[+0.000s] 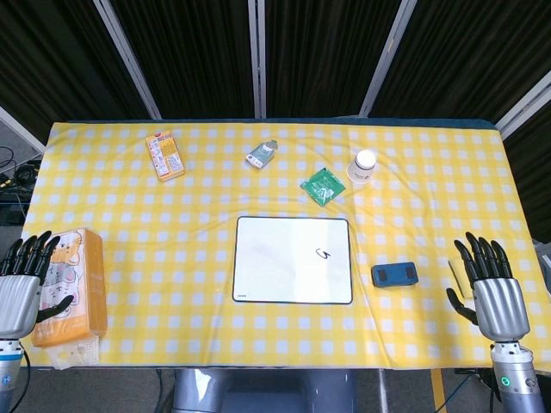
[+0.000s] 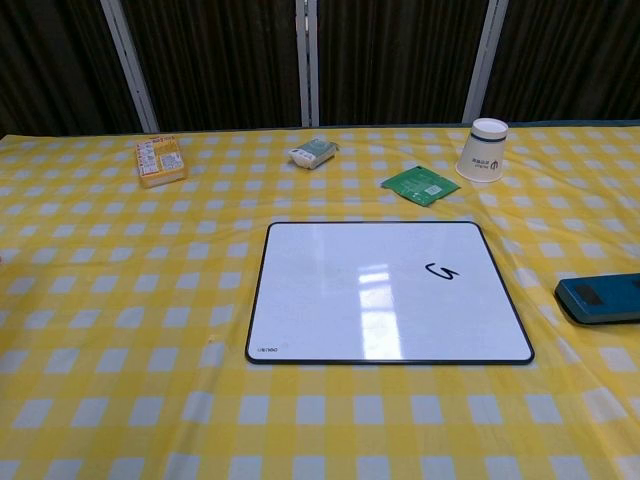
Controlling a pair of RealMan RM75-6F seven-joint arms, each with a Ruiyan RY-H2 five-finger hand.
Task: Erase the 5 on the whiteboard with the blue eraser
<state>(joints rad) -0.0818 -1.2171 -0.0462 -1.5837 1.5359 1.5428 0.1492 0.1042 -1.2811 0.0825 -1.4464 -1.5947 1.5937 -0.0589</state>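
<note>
1. Yellow-and-white checked cloth covers the surface (image 1: 172, 258), and the whiteboard (image 1: 275, 258) is laid flat near its front middle.
2. A black 5 (image 1: 324, 254) is written on the right part of the whiteboard, well inside the dark frame.
3. The blue eraser (image 1: 394, 274) is placed on the cloth just beside the whiteboard's right edge, apart from it; in the chest view it is cut by the right border (image 2: 600, 298).
4. The right hand (image 1: 491, 288) is held at the front right edge of the surface, fingers spread and nothing grasped, near the blue eraser but not touching it.
5. The left hand (image 1: 24, 284) is held at the front left edge, fingers apart and nothing grasped, close against an orange tissue pack (image 1: 77, 288).
6. Along the far side, an orange carton (image 1: 164, 155), a small wrapped packet (image 1: 261, 155), a green sachet (image 1: 323, 185) and a white paper cup (image 1: 363, 166) are set apart from the whiteboard.
</note>
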